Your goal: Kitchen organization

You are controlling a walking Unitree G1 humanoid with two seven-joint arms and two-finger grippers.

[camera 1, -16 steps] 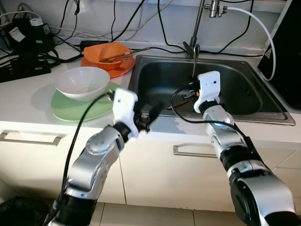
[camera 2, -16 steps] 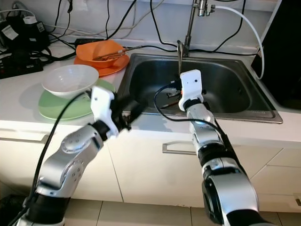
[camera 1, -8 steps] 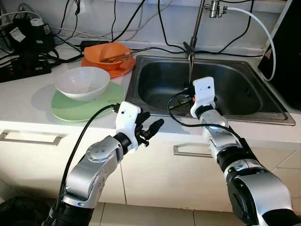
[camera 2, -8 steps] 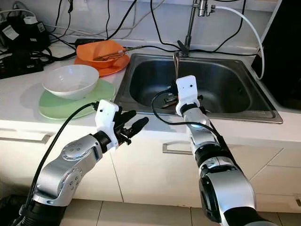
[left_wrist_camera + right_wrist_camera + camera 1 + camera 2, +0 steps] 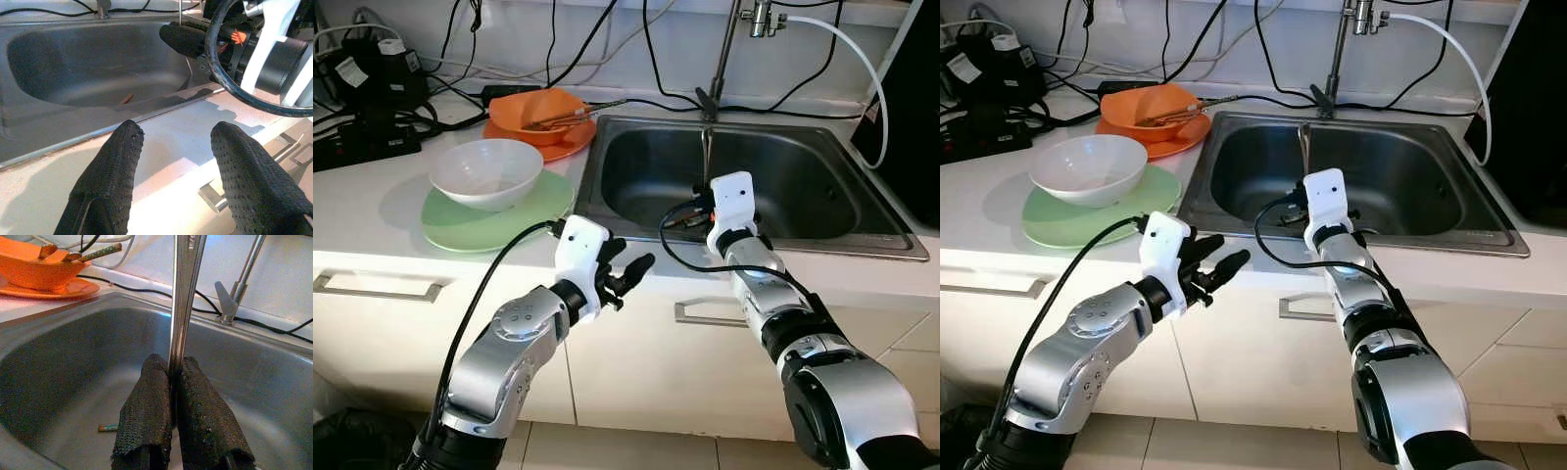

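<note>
The right claw (image 5: 172, 382) hung over the steel sink (image 5: 773, 211), its two black fingers pressed together on a slim metal utensil (image 5: 184, 293) that stood upright above them; its top end was cut off in the wrist view, so it was probably a spoon or fork handle, though that could not be told; in the head view the utensil (image 5: 706, 157) rose just in front of the tap (image 5: 720, 69). The left claw (image 5: 625, 274) hovered at the front edge of the white worktop (image 5: 372, 211), in front of the sink's left part, its fingers (image 5: 110, 181) spread apart and holding nothing. On the sink floor lay another utensil. To the left on the worktop a white bowl (image 5: 485, 172) sat on a green plate (image 5: 460, 223); behind them an orange bowl (image 5: 536, 110) with utensils in it rested on an orange plate (image 5: 570, 143); black cables (image 5: 372, 117) crowded the far left corner.
</note>
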